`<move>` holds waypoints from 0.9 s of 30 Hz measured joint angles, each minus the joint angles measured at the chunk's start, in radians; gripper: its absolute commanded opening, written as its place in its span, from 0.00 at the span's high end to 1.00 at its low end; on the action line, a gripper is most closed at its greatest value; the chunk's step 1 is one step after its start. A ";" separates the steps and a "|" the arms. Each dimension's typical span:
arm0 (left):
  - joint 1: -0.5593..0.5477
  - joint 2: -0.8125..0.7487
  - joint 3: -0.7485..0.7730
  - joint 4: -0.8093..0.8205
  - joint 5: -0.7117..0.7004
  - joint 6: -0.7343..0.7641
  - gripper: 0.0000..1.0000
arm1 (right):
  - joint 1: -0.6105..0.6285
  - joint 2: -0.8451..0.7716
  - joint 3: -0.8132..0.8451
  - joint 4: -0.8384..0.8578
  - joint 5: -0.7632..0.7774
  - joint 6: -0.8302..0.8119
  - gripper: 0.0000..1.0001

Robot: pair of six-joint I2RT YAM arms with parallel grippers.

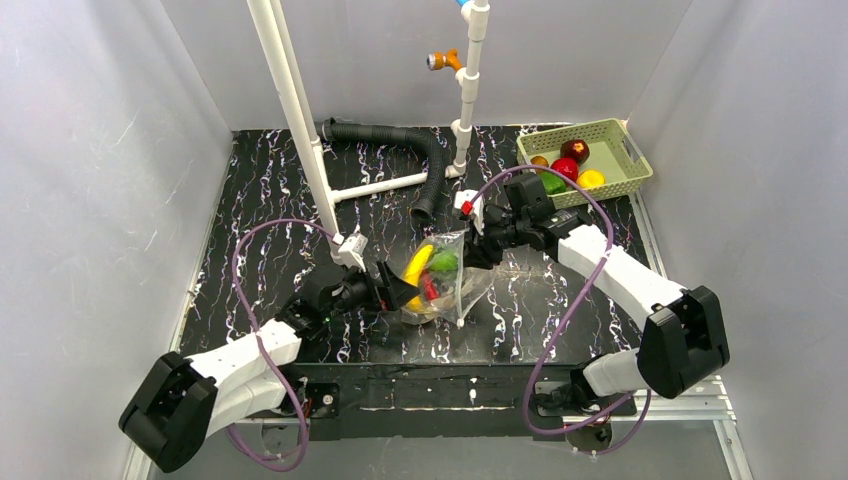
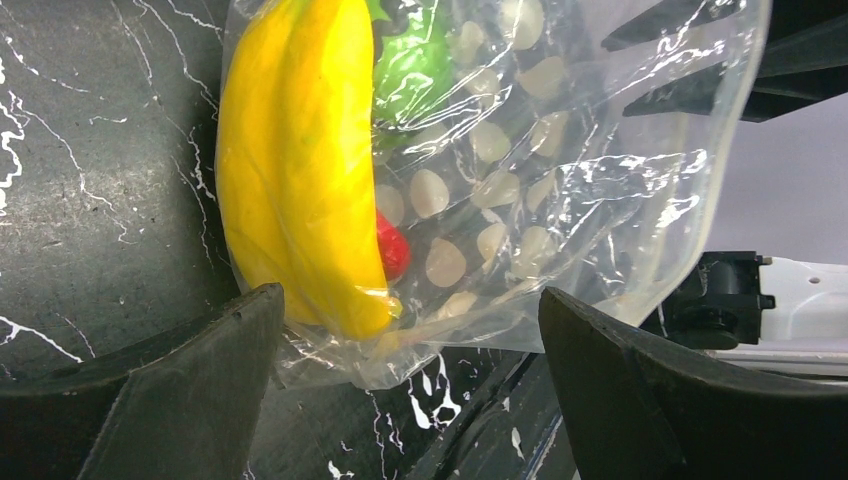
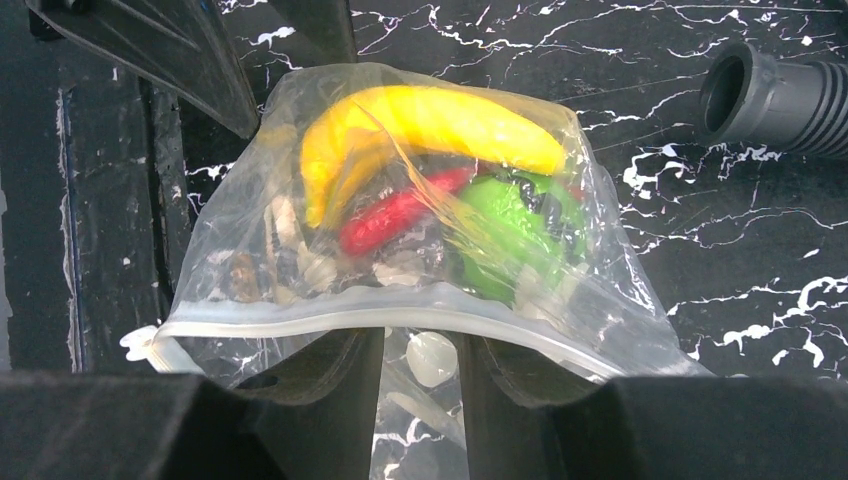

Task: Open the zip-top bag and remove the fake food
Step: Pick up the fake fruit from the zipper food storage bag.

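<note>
The zip-top bag [image 1: 445, 285], clear with pale dots, stands between both grippers mid-table. Its zip strip [image 3: 400, 305] runs across my right gripper's fingertips. My right gripper [image 3: 420, 340] [image 1: 478, 245] is part open at the bag's top edge, with film showing in the clear gap between its jaws. Fake food inside the bag: a yellow banana [image 3: 420, 120] [image 2: 300, 170], a red chili [image 3: 395, 220] and a green pepper [image 3: 515, 235]. My left gripper [image 2: 408, 295] [image 1: 395, 290] is wide open at the bag's bottom corner, and its fingers [image 2: 180, 390] are clear of the plastic.
A green basket [image 1: 630, 150] at the back right holds several fake fruits, among them a dark red apple [image 1: 575, 150] and a lemon [image 1: 591, 179]. A black corrugated hose [image 1: 400, 135] [image 3: 790, 85] and a white pipe frame [image 1: 300, 120] stand behind the bag.
</note>
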 measured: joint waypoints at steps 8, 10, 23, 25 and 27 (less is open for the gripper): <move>0.000 0.064 0.006 0.023 -0.002 0.002 0.12 | 0.008 0.016 -0.048 0.064 0.018 0.040 0.59; 0.000 0.073 0.007 0.026 -0.007 0.005 0.14 | 0.008 0.017 -0.063 0.076 0.020 0.039 0.59; 0.000 0.144 0.039 0.036 -0.024 0.035 0.15 | 0.013 0.017 -0.096 0.073 -0.023 -0.097 0.60; 0.000 0.155 0.039 0.039 -0.023 0.038 0.15 | 0.014 0.017 -0.097 0.068 -0.022 -0.127 0.60; 0.000 0.163 0.039 0.041 -0.019 0.043 0.14 | 0.018 0.017 -0.096 0.061 -0.022 -0.161 0.59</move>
